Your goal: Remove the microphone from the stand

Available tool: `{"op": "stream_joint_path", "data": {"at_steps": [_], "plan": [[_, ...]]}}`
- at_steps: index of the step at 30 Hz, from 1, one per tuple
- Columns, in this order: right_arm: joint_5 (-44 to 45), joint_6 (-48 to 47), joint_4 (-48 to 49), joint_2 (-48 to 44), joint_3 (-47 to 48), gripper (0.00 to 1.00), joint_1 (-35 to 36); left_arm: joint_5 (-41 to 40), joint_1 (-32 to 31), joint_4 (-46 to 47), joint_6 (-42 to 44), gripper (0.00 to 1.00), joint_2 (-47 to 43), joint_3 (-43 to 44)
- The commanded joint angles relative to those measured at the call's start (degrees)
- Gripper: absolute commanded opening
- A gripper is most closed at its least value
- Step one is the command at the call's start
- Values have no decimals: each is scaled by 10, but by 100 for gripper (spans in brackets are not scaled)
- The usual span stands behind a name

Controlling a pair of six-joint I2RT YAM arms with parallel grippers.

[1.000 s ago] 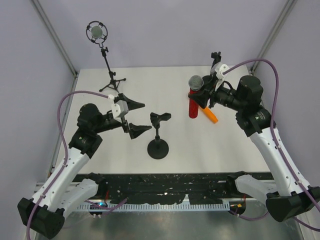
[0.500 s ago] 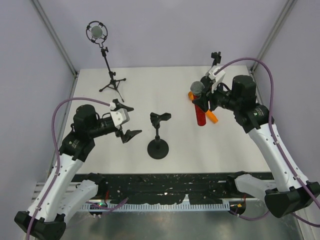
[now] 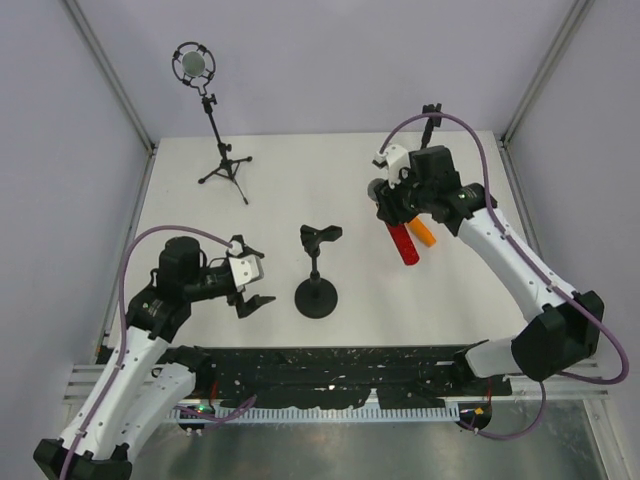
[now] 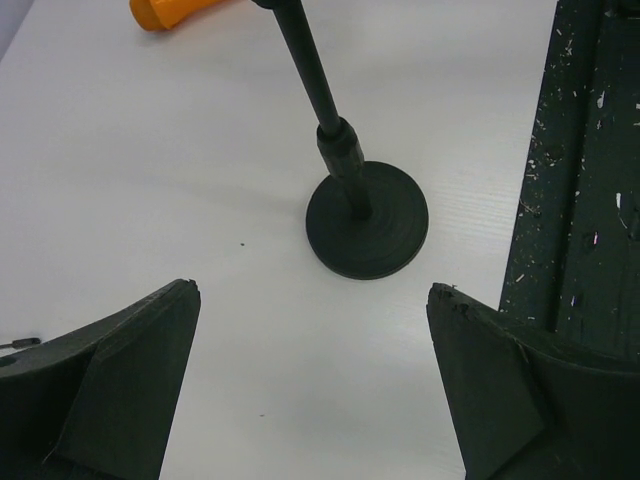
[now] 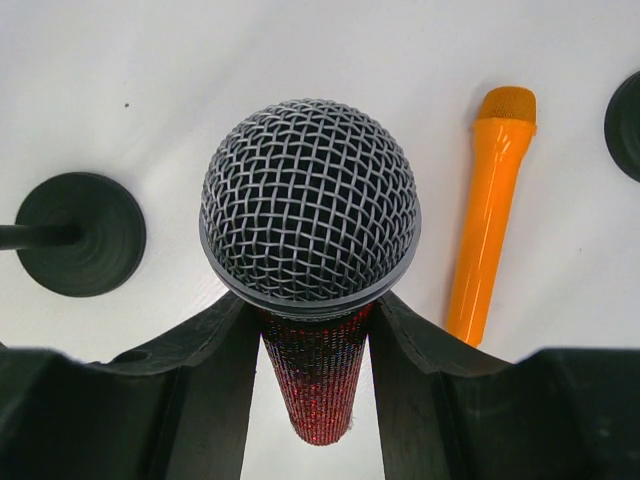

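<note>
R gripper (image 5: 313, 335) pinches red mic (image 5: 310, 210) just below its head; L gripper (image 4: 312, 293) spread wide.

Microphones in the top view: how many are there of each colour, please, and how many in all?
red microphone: 1
orange microphone: 1
black microphone, on the tripod stand: 1
Total: 3
</note>
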Motion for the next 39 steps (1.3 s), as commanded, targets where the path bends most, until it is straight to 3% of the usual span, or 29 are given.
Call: {"op": "stream_joint_path", "data": {"at_steps": [1, 9, 22, 28, 39], "plan": [[70, -23, -11, 42, 39, 24, 21, 36, 13, 19, 5, 100, -17, -24], [121, -44, 33, 145, 47, 24, 32, 69, 29, 20, -5, 100, -22, -38], [151, -51, 16, 308, 163, 23, 40, 96, 48, 24, -11, 100, -14, -42], [216, -59, 7, 383, 207, 23, 41, 99, 53, 24, -12, 100, -10, -42], [246, -45, 3, 435, 222, 26, 41, 109, 54, 31, -17, 100, 4, -43]]}}
